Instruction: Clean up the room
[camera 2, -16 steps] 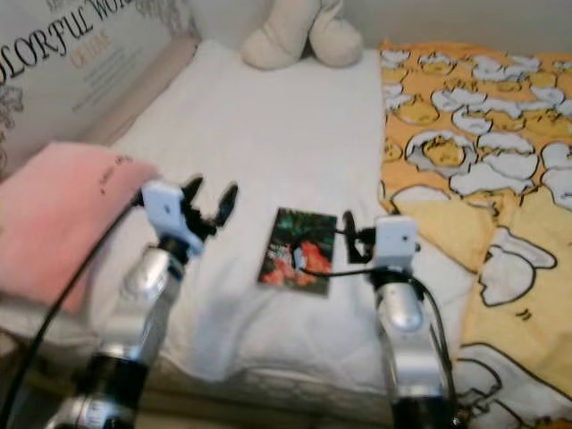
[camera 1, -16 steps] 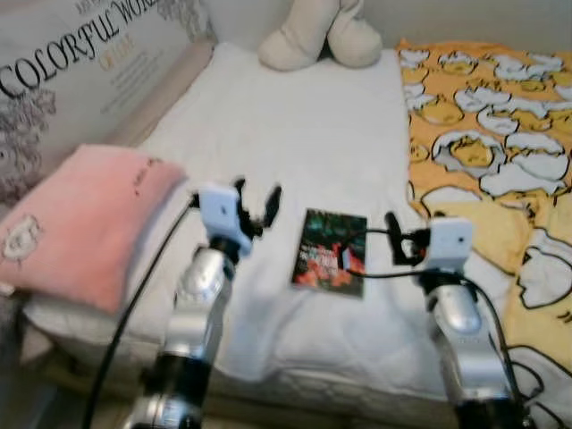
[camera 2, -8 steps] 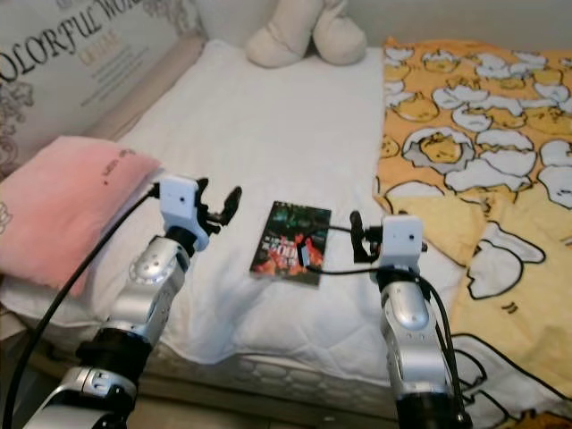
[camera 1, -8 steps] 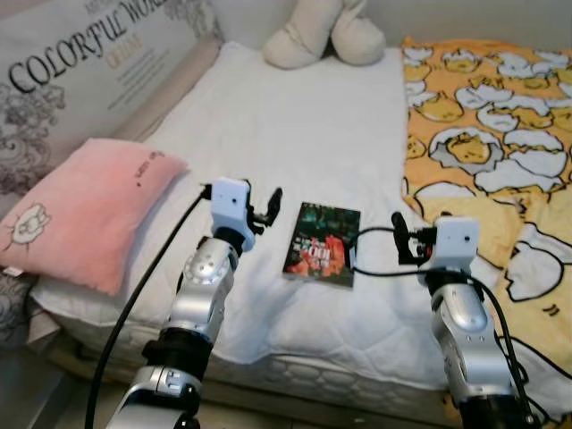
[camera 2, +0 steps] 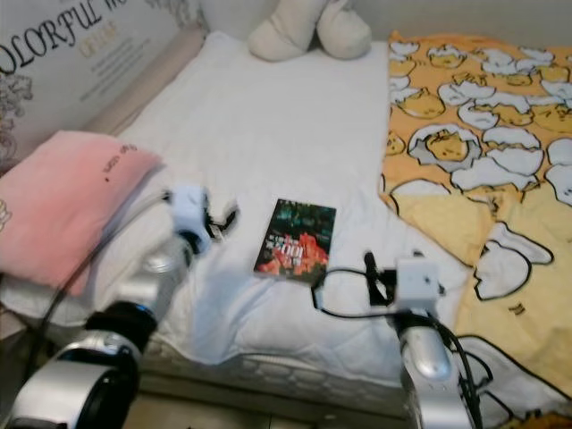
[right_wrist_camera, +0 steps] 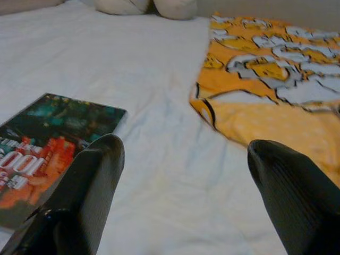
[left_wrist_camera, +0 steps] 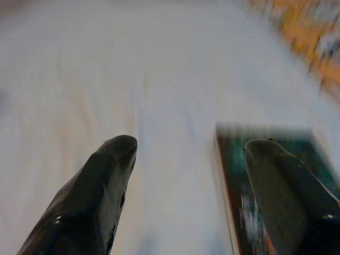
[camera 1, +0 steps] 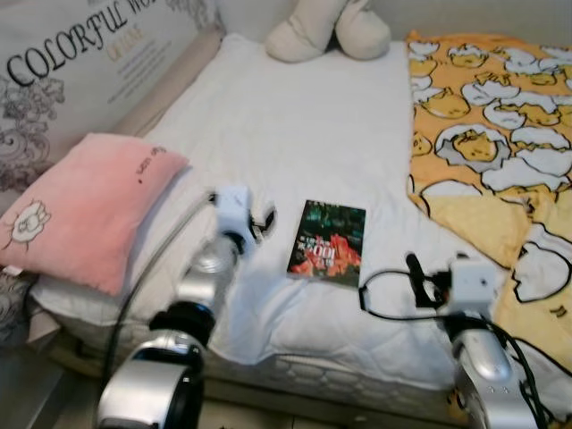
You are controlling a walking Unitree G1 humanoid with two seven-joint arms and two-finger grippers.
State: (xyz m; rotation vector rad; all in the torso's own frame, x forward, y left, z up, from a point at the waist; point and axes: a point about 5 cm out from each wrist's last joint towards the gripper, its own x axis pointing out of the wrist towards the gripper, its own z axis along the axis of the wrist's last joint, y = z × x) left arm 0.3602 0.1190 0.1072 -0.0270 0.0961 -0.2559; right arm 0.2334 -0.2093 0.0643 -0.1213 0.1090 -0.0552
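A dark book (camera 1: 327, 242) with a green and red cover lies flat on the white bed sheet (camera 1: 304, 134). My left gripper (camera 1: 264, 220) hovers low over the sheet just left of the book, open and empty; in the left wrist view its fingers (left_wrist_camera: 101, 186) straddle the book's (left_wrist_camera: 249, 202) near edge. My right gripper (camera 1: 413, 268) sits lower, to the right of the book near the bed's front edge, open and empty. The right wrist view has the book (right_wrist_camera: 48, 143) by one of its fingers (right_wrist_camera: 85, 191).
A pink pillow (camera 1: 80, 210) lies at the bed's left edge beside a printed cushion (camera 1: 80, 63). A beige plush toy (camera 1: 326, 31) sits at the head. A yellow patterned blanket (camera 1: 492, 134) covers the right side. The mattress front edge (camera 1: 340, 380) runs below the grippers.
The camera has shifted a little. Both arms have dropped lower and pulled back toward me; the right gripper now sits nearer the bed's front edge. The book has not moved.
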